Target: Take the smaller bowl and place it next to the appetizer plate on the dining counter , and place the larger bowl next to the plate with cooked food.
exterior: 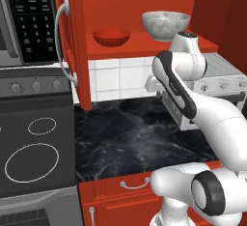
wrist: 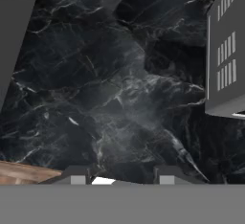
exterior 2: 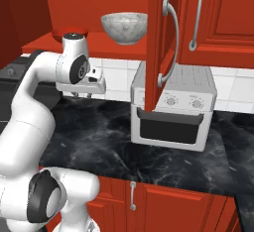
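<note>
The smaller bowl (exterior: 111, 37), glossy red, sits on the shelf of the open red cabinet. In the right base view my arm partly covers the smaller bowl (exterior 2: 71, 30). To its right on the same shelf stands the larger bowl (exterior: 165, 24), grey-white marbled, also seen as the larger bowl (exterior 2: 124, 28). My gripper (exterior 2: 82, 93) hangs below the shelf, over the black kitchen counter, pointing down. In the hand view the gripper (wrist: 123, 177) is open with nothing between its fingertips (wrist: 79, 175). The appetizer plate, the plate with cooked food and the dining counter are out of view.
A toaster oven (exterior 2: 173, 109) stands on the black marble kitchen counter (exterior: 125, 138), right of the gripper. The cabinet door (exterior 2: 161, 42) is swung open in front of it. A stove (exterior: 34, 143) and microwave (exterior: 29, 17) are to the left.
</note>
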Tool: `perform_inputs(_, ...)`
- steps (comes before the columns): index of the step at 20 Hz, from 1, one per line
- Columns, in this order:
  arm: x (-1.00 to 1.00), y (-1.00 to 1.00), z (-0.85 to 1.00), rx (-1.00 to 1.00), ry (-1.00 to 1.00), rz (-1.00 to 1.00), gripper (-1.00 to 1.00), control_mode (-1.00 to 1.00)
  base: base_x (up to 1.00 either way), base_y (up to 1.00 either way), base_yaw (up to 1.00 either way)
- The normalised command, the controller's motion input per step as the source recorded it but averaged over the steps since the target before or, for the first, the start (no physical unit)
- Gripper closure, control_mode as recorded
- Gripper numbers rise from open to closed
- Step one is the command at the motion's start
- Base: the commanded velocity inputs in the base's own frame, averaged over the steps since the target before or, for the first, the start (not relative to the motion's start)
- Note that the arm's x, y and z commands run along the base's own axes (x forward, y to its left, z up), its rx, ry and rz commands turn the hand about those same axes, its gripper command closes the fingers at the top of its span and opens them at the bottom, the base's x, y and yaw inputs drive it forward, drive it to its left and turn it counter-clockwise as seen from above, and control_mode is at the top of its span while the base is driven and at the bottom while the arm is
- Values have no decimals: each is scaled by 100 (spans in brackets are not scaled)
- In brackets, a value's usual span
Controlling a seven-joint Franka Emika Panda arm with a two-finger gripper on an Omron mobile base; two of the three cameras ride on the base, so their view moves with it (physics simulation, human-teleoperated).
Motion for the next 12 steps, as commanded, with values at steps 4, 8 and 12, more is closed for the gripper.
perform_inputs(4, -24, 6, 0, 0, -3, 0, -100, -100, 0, 0, 0)
perform_inputs(8, -16, 5, 22, 3, -1, -18, -100, -100, 0, 0, 0)
perform_inputs(12, -4, 5, 59, 8, -7, -32, -100, -100, 0, 0, 0)
